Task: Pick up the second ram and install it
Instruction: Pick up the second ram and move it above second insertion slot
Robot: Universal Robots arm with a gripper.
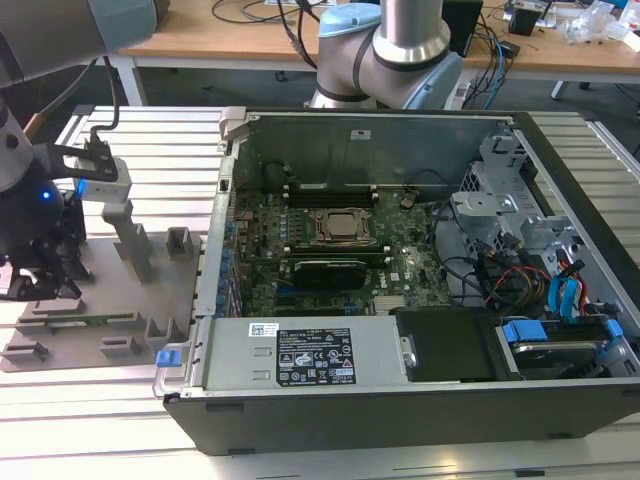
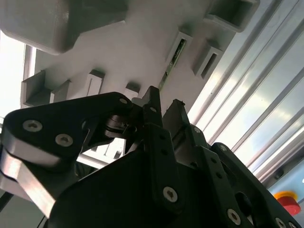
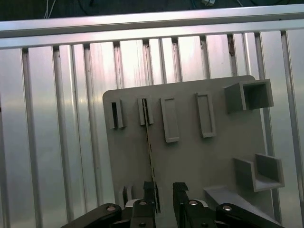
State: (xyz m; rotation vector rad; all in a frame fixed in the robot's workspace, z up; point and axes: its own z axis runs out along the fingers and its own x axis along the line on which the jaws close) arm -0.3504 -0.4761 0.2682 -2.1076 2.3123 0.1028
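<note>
Ribbed aluminium tabletop [image 1: 80,430], wooden desk [image 1: 220,40] behind (cables [image 1: 291,25] on top).

Nothing legible anywhere. The black label [image 1: 314,357] on the silver cover panel [image 1: 230,352] of the open computer case carries white print and marks, all too small to read. Same for the small white sticker [image 1: 263,329] just beside it.

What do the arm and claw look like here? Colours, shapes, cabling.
The arm is a silver-grey tube with pale blue joint caps. The claw is matte black: flat linked bars with round silver pins and screw heads, ending in two narrow fingers. A blue light glows on its body; a black cable runs by the wrist.
</note>
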